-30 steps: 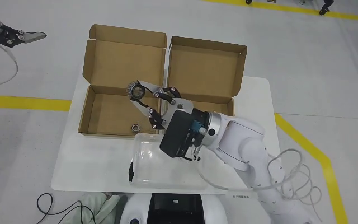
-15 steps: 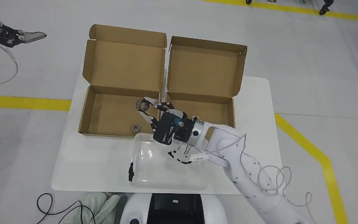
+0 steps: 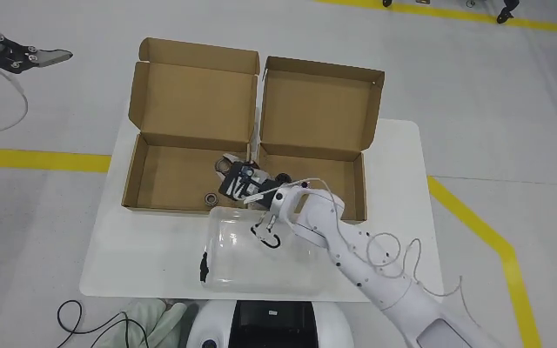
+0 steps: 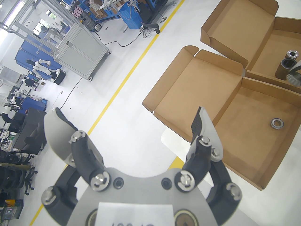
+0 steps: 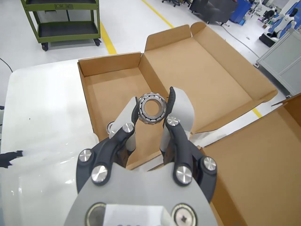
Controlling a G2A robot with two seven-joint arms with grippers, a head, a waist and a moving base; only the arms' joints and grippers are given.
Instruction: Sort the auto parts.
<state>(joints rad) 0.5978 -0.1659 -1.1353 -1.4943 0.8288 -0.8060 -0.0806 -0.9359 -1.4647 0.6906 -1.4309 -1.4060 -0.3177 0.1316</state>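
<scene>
**Bearing held over the left box**

A roller bearing point(image 5: 152, 118) is clamped across its outer ring by the right gripper point(image 5: 153, 98) and is held above the 4 o'clock corner of the left box point(image 3: 170, 174), which lies at 10 o'clock on the table point(image 3: 130, 252). A matching bearing point(image 3: 209, 197) lies at that box's 5 o'clock, so like parts are judged to be gathered there. Dark sleeves point(image 4: 285, 68) are stood in the right box point(image 3: 348, 170), at 1 o'clock. The left gripper point(image 4: 128, 116) is spread wide and empty, off the table at 10 o'clock, presumably kept clear.
</scene>
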